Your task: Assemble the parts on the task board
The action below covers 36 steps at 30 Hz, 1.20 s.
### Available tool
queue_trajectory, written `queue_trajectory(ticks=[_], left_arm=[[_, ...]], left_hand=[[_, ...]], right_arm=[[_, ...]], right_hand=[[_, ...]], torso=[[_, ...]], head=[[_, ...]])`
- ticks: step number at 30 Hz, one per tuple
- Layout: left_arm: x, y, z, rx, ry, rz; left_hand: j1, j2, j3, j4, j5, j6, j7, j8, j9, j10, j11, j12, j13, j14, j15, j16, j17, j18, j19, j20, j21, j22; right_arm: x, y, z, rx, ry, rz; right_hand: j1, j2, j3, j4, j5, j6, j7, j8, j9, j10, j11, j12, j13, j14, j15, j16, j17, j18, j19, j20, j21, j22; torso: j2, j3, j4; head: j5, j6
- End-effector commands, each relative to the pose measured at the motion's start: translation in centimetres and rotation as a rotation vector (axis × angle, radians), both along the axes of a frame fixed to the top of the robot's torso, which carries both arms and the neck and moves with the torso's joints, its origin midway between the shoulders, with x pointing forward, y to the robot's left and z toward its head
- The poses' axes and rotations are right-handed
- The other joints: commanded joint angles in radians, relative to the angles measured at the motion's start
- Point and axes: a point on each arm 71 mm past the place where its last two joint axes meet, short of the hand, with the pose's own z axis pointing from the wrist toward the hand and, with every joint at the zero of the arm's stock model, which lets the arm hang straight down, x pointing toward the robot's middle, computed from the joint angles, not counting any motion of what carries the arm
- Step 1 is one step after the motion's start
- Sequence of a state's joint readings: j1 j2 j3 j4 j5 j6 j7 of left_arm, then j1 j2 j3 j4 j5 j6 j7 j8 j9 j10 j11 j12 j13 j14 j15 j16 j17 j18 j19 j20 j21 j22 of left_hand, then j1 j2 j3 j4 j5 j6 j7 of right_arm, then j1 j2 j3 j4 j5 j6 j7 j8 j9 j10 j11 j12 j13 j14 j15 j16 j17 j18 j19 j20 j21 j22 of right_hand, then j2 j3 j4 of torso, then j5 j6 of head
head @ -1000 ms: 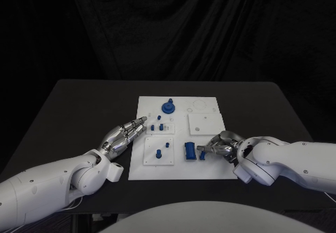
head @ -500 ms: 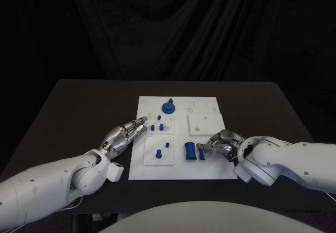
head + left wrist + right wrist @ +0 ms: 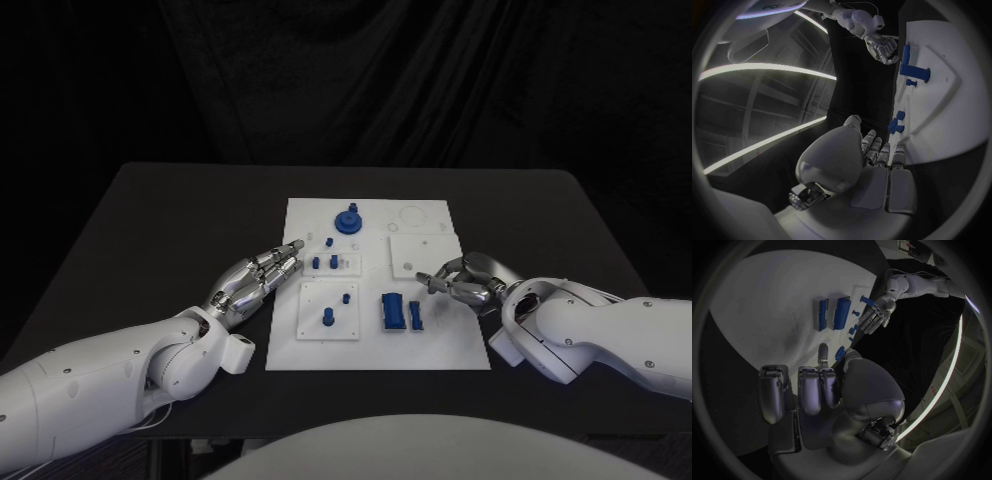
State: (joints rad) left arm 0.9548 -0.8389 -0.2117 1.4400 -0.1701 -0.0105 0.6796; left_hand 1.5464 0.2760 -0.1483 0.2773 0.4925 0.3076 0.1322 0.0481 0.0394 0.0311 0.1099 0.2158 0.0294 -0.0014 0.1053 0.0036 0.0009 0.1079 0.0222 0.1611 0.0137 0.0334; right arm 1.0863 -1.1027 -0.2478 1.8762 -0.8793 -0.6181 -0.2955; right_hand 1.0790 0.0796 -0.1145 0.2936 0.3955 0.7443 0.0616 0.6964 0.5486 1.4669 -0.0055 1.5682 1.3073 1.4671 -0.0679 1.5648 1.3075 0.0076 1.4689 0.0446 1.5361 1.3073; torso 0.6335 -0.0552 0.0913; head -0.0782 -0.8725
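Resting at the left edge of the task board [image 3: 433,345], the left robot hand [image 3: 257,281] lies flat, fingers apart, holding nothing. Blue parts [image 3: 391,310] sit mid-board. The right robot hand [image 3: 459,281], fingers apart and empty, hovers beside them; a careless sweep could topple them.

Dim scene, dark backdrop — wrist views fisheye-warped

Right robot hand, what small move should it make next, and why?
Probably move away from the narrow blue bar and leave it in place. The right robot hand hovers open just beyond it, holding nothing, while the bar sits on the task board beside the wider blue block.
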Motion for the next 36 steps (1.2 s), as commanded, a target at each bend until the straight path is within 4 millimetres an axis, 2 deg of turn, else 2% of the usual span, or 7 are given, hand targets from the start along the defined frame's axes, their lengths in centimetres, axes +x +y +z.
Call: queue_trajectory(ticks=[1, 5, 8, 16, 23, 29, 36], left_arm=[[-0.1, 0.0, 0.4, -0.032, -0.039, 0.013], [-0.3, 0.4, 0.7, -0.027, -0.052, 0.033], [-0.6, 0.7, 0.9, -0.024, -0.059, 0.045], [-0.8, 1.2, 2.6, -0.028, -0.115, 0.082], [-0.3, 0.9, 3.6, -0.040, -0.164, 0.094], [-0.1, 0.6, 3.7, -0.045, -0.176, 0.094], [0.0, 0.4, 3.7, -0.045, -0.184, 0.097]], left_hand=[[0.012, 0.000, 0.007, -0.003, 0.004, 0.008, 0.000, 0.007, 0.001, 0.001, 0.005, 0.007, 0.002, 0.001, 0.006, -0.004, -0.001, 0.019, 0.002, 0.005, 0.004, 0.001], [0.021, -0.007, 0.014, -0.008, 0.040, 0.013, -0.003, 0.009, 0.002, 0.004, 0.002, 0.014, 0.002, 0.001, 0.001, -0.004, -0.001, 0.018, 0.002, 0.001, 0.003, 0.000], [0.023, -0.009, 0.015, -0.009, 0.048, 0.017, -0.003, 0.010, 0.002, 0.005, 0.002, 0.019, 0.003, 0.001, 0.000, -0.004, -0.001, 0.018, 0.002, 0.000, 0.003, -0.001], [0.022, -0.019, 0.013, -0.004, 0.056, 0.022, -0.010, 0.012, 0.002, 0.012, -0.007, 0.034, 0.005, 0.001, -0.015, -0.004, -0.001, 0.020, 0.001, -0.013, 0.002, -0.002], [-0.030, -0.015, -0.020, 0.016, 0.025, -0.102, -0.061, -0.021, -0.013, 0.008, -0.049, 0.013, 0.001, 0.001, -0.057, -0.004, -0.001, 0.026, -0.008, -0.049, -0.003, -0.012], [-0.050, -0.005, -0.041, 0.016, 0.012, -0.160, -0.143, -0.028, -0.018, -0.001, -0.073, -0.028, -0.003, 0.001, -0.072, -0.004, -0.001, 0.035, -0.013, -0.054, -0.006, -0.019], [-0.076, 0.004, -0.071, 0.017, -0.005, -0.194, -0.246, -0.031, -0.022, 0.011, -0.131, -0.060, -0.005, 0.001, -0.085, -0.004, -0.001, 0.054, -0.012, -0.047, -0.006, -0.019]], right_arm=[[0.2, 0.0, 1.7, 0.045, -0.238, 0.061], [0.2, -0.5, 2.5, 0.136, -0.328, 0.063], [0.2, -0.8, 3.0, 0.217, -0.362, 0.052], [1.2, -0.7, 3.7, 0.438, -0.391, 0.058], [1.9, -0.3, 3.5, 0.549, -0.363, 0.099], [2.3, -0.3, 3.1, 0.595, -0.335, 0.117], [2.4, -0.2, 2.8, 0.616, -0.322, 0.130]], right_hand=[[0.002, 0.018, -0.019, -0.001, 0.000, 0.011, 0.008, -0.030, -0.032, 0.104, 0.003, 0.003, 0.263, 0.104, 0.005, 0.006, 0.263, 0.014, 0.059, 0.003, -0.038, 0.234], [-0.008, 0.047, -0.060, -0.005, -0.031, 0.067, 0.011, -0.075, -0.091, -0.030, 0.017, -0.105, 0.123, 0.001, 0.019, -0.131, 0.008, 0.074, -0.098, 0.015, -0.276, 0.143], [0.017, 0.080, -0.087, -0.006, -0.044, 0.068, 0.048, -0.119, -0.139, -0.577, 0.062, -0.532, -0.316, -0.424, 0.074, -0.583, -0.551, 0.162, -0.511, 0.058, -0.865, -0.093], [0.050, 0.146, -0.217, -0.002, -0.066, -0.031, 0.125, -0.263, -0.277, -0.943, 0.192, -0.993, -0.910, -0.852, 0.234, -1.171, -1.054, 0.171, -0.780, 0.227, -1.468, -0.624], [0.010, 0.154, -0.274, -0.002, -0.144, -0.235, 0.045, -0.425, -0.405, -1.272, 0.088, -1.148, -1.138, -1.350, 0.137, -1.488, -1.278, 0.145, -1.389, 0.188, -1.516, -1.167], [0.003, 0.155, -0.279, -0.002, -0.160, -0.359, 0.001, -0.510, -0.477, -1.377, 0.066, -1.188, -1.213, -1.430, 0.122, -1.542, -1.296, 0.157, -1.444, 0.178, -1.526, -1.251], [-0.006, 0.152, -0.270, -0.002, -0.173, -0.576, -0.149, -0.649, -0.524, -1.436, 0.061, -1.222, -1.266, -1.448, 0.125, -1.558, -1.302, 0.171, -1.458, 0.184, -1.530, -1.281]], torso=[[0.000, -0.0001, -0.0001], [0.000, 0.0000, 0.0006], [0.000, 0.0000, 0.0001], [-0.001, 0.0000, -0.0009], [-0.022, 0.0020, -0.0075], [-0.050, 0.0056, -0.0232], [-0.064, 0.0118, -0.0268]], head=[[0.002, 0.000], [-0.001, 0.000], [-0.002, 0.000], [0.000, 0.000], [0.010, 0.000], [0.027, 0.000], [0.031, 0.000]])
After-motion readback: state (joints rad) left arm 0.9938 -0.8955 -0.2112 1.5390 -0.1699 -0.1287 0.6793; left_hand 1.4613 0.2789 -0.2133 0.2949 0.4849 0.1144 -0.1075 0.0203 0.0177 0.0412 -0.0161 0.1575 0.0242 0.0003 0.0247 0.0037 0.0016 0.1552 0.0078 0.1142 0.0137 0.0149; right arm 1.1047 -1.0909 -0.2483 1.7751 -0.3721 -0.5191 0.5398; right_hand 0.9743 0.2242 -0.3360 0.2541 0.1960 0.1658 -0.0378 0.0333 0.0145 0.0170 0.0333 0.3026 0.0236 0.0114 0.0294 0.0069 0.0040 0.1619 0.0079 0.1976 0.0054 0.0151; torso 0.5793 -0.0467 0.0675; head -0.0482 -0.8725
